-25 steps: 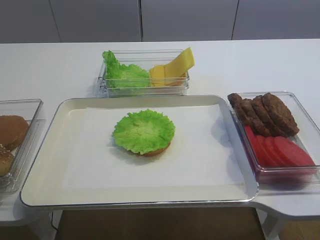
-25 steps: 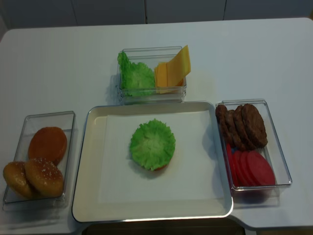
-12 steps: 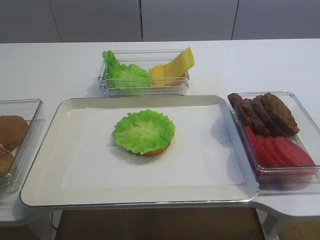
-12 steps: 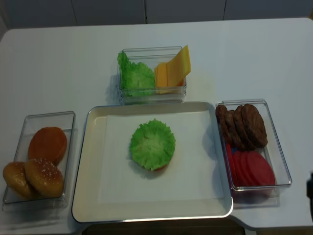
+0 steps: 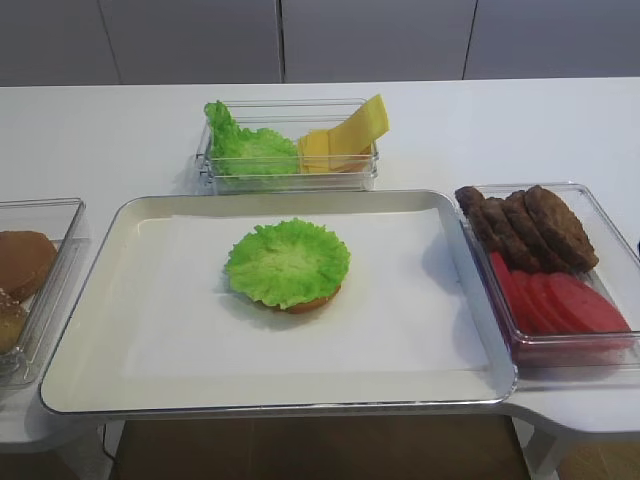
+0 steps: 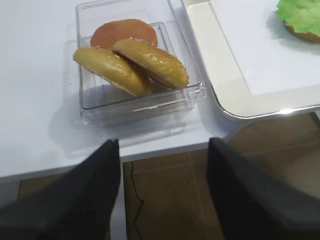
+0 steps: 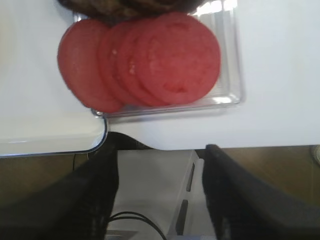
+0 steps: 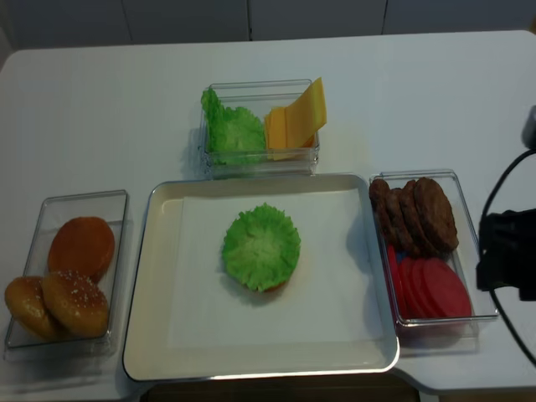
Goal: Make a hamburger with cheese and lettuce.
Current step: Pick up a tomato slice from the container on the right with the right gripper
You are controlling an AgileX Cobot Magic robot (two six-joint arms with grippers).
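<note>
Lettuce (image 5: 288, 261) covers the bun bottom (image 5: 312, 301); both tools, right (image 7: 157, 197) and left (image 6: 162, 192), spread apart, empty.

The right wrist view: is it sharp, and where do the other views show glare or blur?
Right wrist view: the tomato slices look soft, and the dark right hand is blurred at the bottom. Left wrist view: the buns are fairly sharp, with a bright glare spot on the tray rim. Realsense high view: even light, and soft shadows beside the clear containers.
</note>
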